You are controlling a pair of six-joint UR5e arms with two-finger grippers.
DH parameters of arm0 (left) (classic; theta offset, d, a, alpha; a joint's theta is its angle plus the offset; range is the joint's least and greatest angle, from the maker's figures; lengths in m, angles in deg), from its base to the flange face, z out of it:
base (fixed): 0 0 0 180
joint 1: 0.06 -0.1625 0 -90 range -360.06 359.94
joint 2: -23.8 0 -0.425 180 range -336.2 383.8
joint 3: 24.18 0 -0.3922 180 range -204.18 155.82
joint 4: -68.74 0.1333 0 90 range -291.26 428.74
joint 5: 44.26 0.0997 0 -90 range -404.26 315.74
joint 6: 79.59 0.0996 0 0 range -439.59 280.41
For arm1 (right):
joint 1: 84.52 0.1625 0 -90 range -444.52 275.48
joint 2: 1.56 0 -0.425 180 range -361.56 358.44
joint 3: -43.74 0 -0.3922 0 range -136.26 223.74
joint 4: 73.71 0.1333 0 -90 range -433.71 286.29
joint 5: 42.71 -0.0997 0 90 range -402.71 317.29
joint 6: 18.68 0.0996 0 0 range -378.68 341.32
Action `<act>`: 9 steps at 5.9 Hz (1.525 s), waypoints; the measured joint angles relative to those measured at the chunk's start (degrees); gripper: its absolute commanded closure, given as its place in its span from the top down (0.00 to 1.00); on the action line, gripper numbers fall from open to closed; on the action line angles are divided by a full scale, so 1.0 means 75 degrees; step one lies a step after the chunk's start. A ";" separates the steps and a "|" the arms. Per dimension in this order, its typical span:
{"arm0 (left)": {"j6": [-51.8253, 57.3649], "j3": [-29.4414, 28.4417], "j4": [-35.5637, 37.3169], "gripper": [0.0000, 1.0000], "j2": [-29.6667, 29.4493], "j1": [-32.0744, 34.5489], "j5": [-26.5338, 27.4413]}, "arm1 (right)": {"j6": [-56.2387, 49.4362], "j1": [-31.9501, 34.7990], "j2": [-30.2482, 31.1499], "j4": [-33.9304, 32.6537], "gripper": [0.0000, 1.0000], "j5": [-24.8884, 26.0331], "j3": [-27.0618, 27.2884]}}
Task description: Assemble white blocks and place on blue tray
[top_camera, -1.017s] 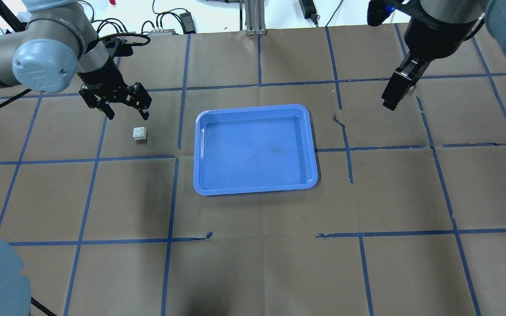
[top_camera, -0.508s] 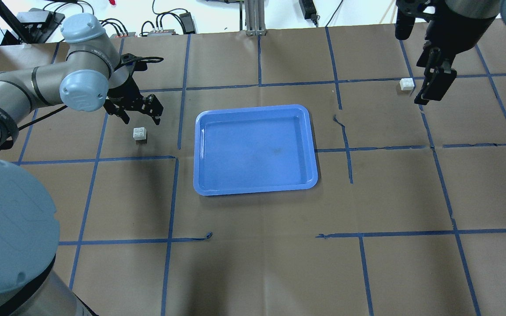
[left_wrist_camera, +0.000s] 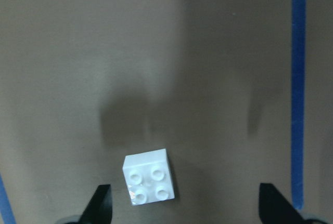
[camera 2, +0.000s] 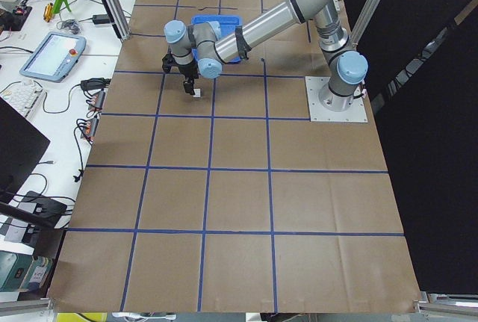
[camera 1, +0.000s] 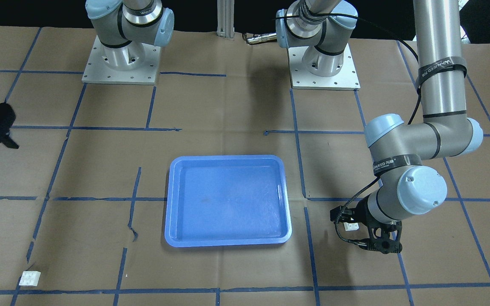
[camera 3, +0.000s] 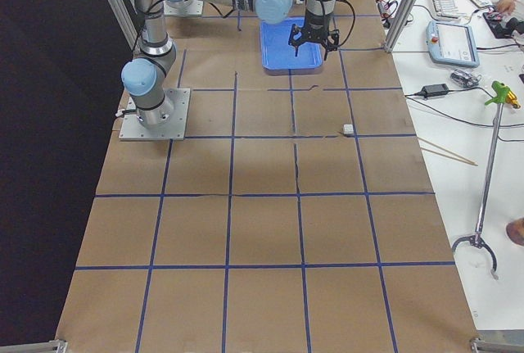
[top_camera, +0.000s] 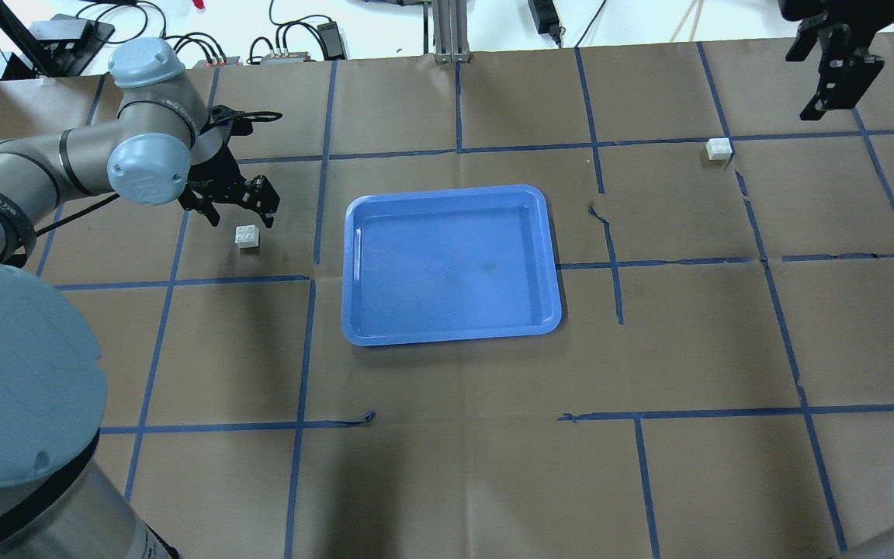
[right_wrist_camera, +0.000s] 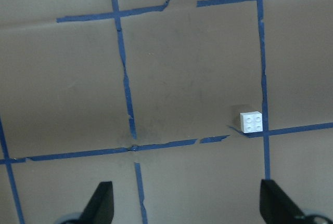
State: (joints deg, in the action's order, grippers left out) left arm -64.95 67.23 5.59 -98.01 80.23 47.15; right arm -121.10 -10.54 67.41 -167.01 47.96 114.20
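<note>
Both spread | left gripper (top_camera: 240,220) low above white block (top_camera: 246,235) | right gripper (right_wrist_camera: 188,207) raised high

Silver tube arms (camera 1: 440,63) — pale-blue joint caps (camera 1: 423,189), black cables (top_camera: 261,115).

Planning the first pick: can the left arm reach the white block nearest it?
Likely yes. The left gripper hangs open just over that white block, which lies alone, well apart from the blue tray, with nothing in the way.
</note>
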 measured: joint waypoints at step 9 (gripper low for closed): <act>0.3179 0.0349 0.0346 0.00 0.0466 0.0196 -0.0354 | -0.2723 -0.1467 -0.3313 -0.0105 1.00 -0.3833 -0.1006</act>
State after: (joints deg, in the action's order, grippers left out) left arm -41.11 69.85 8.19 -94.51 81.70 44.50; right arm -141.52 -21.54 42.57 -167.80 19.22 106.66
